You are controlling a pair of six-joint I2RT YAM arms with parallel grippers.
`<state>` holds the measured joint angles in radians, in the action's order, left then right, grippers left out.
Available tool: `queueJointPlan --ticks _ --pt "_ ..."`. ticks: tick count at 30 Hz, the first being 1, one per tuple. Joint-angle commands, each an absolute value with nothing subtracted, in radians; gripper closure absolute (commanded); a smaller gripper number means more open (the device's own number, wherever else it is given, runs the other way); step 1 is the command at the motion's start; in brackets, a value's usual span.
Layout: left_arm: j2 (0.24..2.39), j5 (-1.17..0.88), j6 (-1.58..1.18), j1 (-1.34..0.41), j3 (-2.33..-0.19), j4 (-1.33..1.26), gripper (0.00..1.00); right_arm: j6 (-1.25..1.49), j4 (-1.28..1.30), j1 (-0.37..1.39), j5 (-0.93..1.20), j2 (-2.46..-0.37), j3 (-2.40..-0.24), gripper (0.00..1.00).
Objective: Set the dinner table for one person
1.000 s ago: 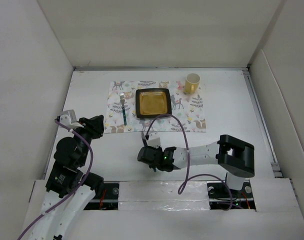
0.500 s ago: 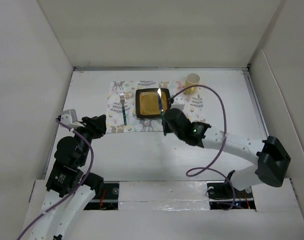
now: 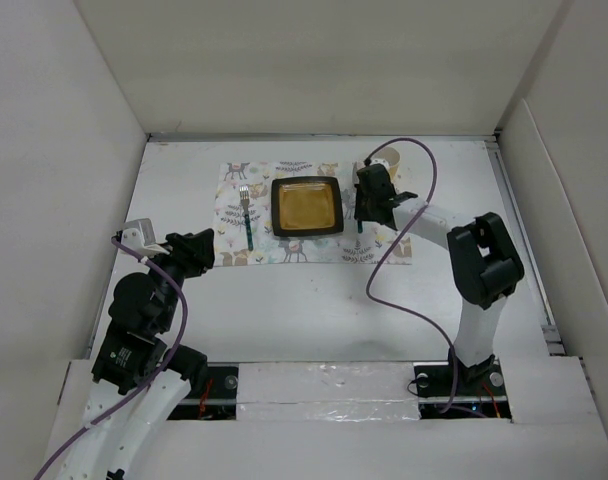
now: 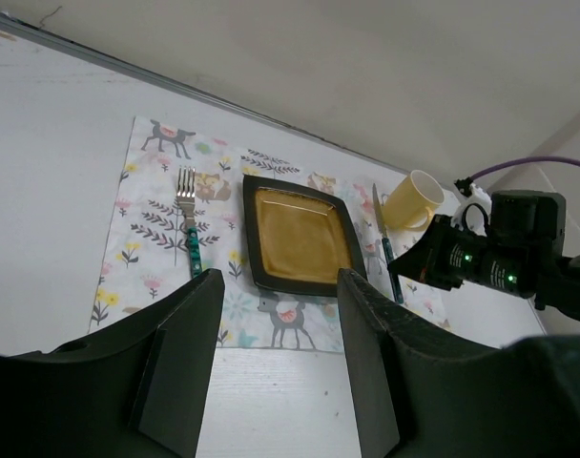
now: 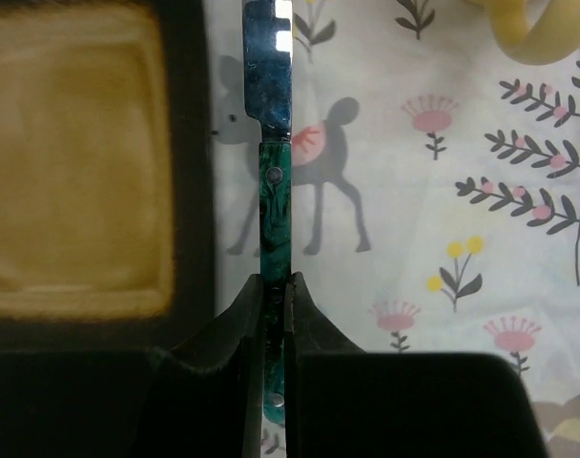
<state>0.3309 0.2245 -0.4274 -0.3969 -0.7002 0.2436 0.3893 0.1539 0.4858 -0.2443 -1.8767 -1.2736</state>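
right of the plate [image 3: 306,206], on the deer placemat [image 3: 314,245] on the dinner table [image 3: 284,300], the right gripper [image 5: 276,286] pinches the knife [image 5: 276,172], not let go yet, while the fork [image 3: 247,215] left of the plate and the cup [image 4: 411,198] look set, and the left gripper [image 4: 280,281] hangs spread with nothing in it.

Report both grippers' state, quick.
Left gripper: open, holding nothing.
Right gripper: closed on the knife, by its handle.
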Motion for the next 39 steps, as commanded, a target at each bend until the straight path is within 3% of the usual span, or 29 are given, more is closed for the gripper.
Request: queueJointPlan --ticks 1,14,20,22,27,31,35,39 --pt "0.339 0.222 -0.416 -0.393 -0.713 0.198 0.52 0.342 0.146 0.443 -0.195 -1.888 -1.33 1.0" --pt "0.359 0.219 -0.413 -0.393 -0.716 0.196 0.51 0.348 0.206 0.39 -0.146 -1.996 -1.378 0.97" --pt "0.368 0.221 -0.413 -0.393 -0.719 0.196 0.51 0.373 0.184 0.38 -0.144 -1.948 -1.322 0.82" --pt "0.368 0.227 -0.413 -0.393 -0.718 0.196 0.51 0.376 0.167 0.38 -0.134 -1.913 -1.299 0.67" --pt "0.364 0.233 -0.413 -0.393 -0.718 0.198 0.51 0.373 0.201 0.39 -0.127 -1.806 -1.301 0.56" --pt "0.359 0.235 -0.414 -0.393 -0.716 0.204 0.45 0.354 0.238 0.434 -0.123 -1.656 -1.31 0.48" --pt "0.367 0.238 -0.419 -0.393 -0.721 0.212 0.42 0.344 0.178 0.517 -0.181 -1.419 -1.226 0.5" --pt "0.354 0.244 -0.42 -0.393 -0.721 0.207 0.35 0.331 0.083 0.595 -0.288 -1.084 -1.08 0.94"
